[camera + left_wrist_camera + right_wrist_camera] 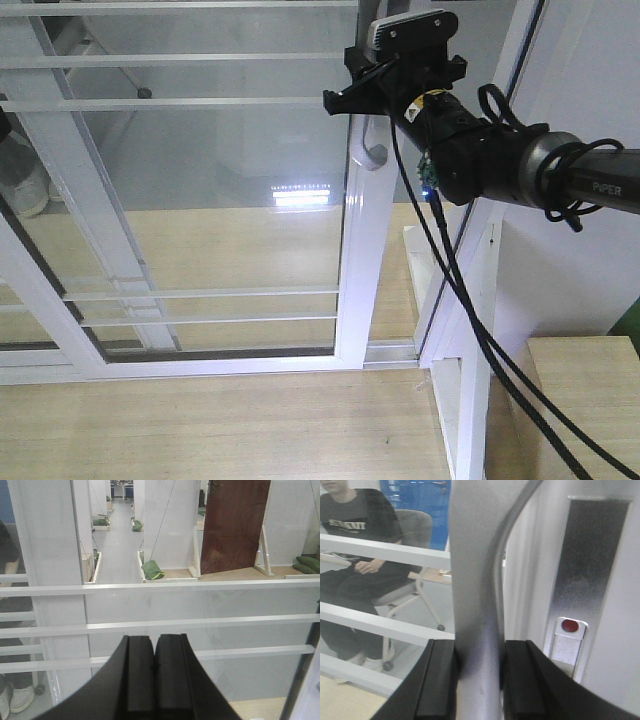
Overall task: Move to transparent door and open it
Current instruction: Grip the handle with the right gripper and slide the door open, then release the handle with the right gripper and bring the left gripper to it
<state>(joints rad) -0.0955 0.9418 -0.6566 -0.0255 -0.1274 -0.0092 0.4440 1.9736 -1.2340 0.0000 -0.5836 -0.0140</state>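
The transparent door [200, 210] fills the left and middle of the front view, clear glass with thin white bars in a white frame [362, 290]. Its curved grey handle [376, 152] sits on the right stile. My right gripper [352, 92] reaches in from the right at handle height. In the right wrist view, my right gripper [477, 652] is shut on the grey handle [475, 580], one black pad on each side; the lock plate [568, 630] with a red dot is just right of it. My left gripper [154, 641] is shut on nothing, facing the glass and bars [210, 622].
A white jamb and partition [470, 300] stand right of the door, with a narrow gap of floor between. A wooden block [585, 400] lies at lower right. Behind the glass sits a person [355, 555] on a wheeled chair. A slanted white-framed panel [70, 190] is on the left.
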